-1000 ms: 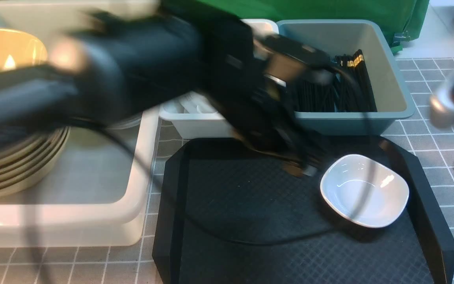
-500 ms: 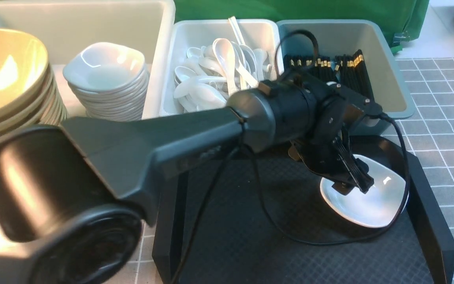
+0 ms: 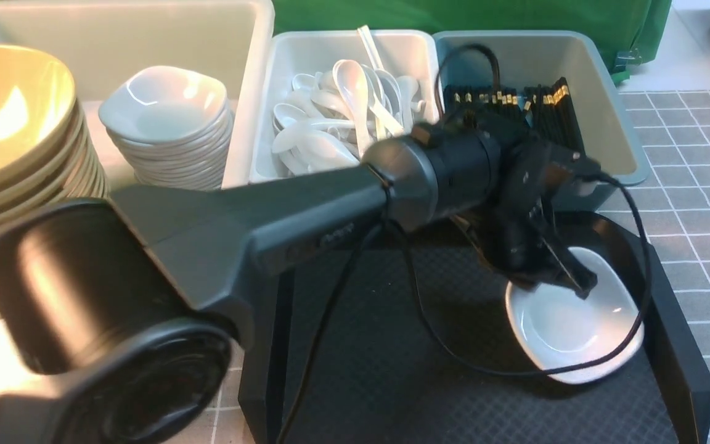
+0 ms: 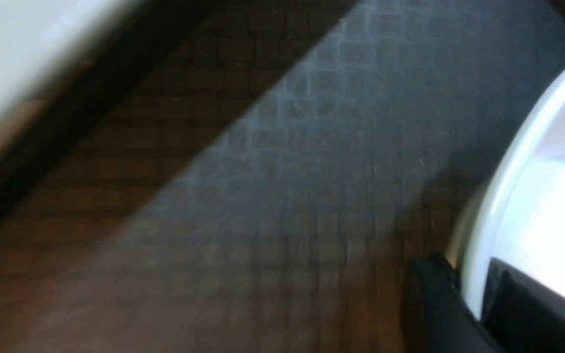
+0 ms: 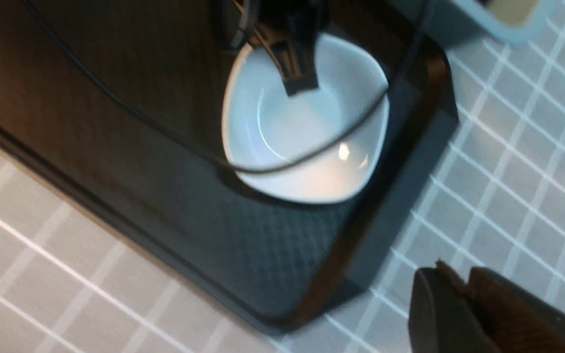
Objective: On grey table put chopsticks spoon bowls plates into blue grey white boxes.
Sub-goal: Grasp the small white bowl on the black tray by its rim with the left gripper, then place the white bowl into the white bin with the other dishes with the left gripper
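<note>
A white bowl lies at the right end of the black tray. My left gripper reaches across the tray and is shut on the bowl's far rim. In the left wrist view the white rim is pinched between the left gripper's two dark fingers. The right wrist view looks down on the bowl and on the left gripper holding it. My right gripper hangs shut and empty over the grey table, beside the tray's corner.
A large white box at the back left holds stacked yellow bowls and small white bowls. A white box of spoons and a blue-grey box of chopsticks stand behind the tray.
My left arm swung in over the tray and its jaws closed on the bowl's rim. The bowl has shifted a little toward the near side.
</note>
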